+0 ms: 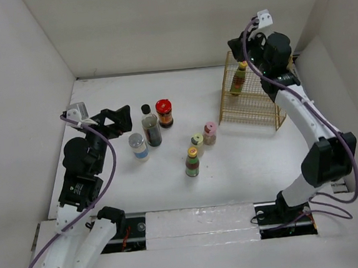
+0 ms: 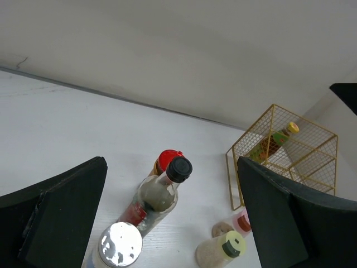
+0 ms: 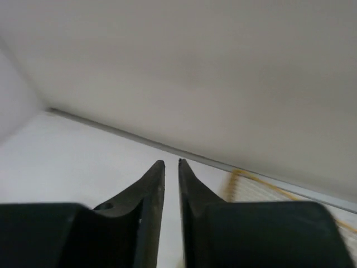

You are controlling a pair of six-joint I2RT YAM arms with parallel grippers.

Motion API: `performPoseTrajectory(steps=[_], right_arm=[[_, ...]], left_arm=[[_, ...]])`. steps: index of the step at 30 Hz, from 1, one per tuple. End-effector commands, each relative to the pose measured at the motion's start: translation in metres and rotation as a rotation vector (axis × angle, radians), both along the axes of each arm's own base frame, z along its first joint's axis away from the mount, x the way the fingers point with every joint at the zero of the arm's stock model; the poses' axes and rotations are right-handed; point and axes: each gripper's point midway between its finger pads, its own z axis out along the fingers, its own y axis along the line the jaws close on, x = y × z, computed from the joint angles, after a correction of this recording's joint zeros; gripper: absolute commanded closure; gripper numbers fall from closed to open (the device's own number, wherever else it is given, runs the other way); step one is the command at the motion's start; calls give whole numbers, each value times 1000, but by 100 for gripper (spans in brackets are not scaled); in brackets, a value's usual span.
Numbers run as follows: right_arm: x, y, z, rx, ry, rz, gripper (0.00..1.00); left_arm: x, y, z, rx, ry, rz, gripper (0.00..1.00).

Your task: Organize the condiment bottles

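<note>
bottles [image 1: 151, 129]: six on table [image 1: 100, 94], one in basket [image 1: 255, 106]; left gripper [image 1: 126, 118] gapes empty, right gripper [image 3: 171, 163] seemingly closed

A white table [image 1: 131, 94] sits boxed in by plain white walls [image 1: 157, 23] under soft, even light.

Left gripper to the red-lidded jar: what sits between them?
The tall dark black-capped bottle stands between the left gripper and the red-lidded jar, shown best in the left wrist view.
</note>
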Motion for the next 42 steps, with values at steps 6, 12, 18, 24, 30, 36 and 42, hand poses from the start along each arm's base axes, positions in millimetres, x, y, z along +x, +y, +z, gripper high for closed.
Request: performPoseTrajectory(steps=[6,12,18,24,30,36,42], right_arm=[[-140,198,12,3,-90,551,96],[-218,269,-30,-39,-25,791,76],[-265,325,-99,-128,135,931,41],[-262,351,-146,-175,203,909,32],[-246,370,-171,-205,214,850,31],[-230,385,-191,-202,217,792,30],[-228,399,-202,-178,200,802,27]], left_arm=[[0,32,10,-100,-2,187,20],[-9,46,15,-120,-15,246,61],[-12,46,18,-125,-26,240,55],[-12,41,21,-126,-33,213,36],[-12,38,21,-124,-33,193,33],[-13,37,21,-114,-34,185,32],[-9,35,14,-107,-17,186,32]])
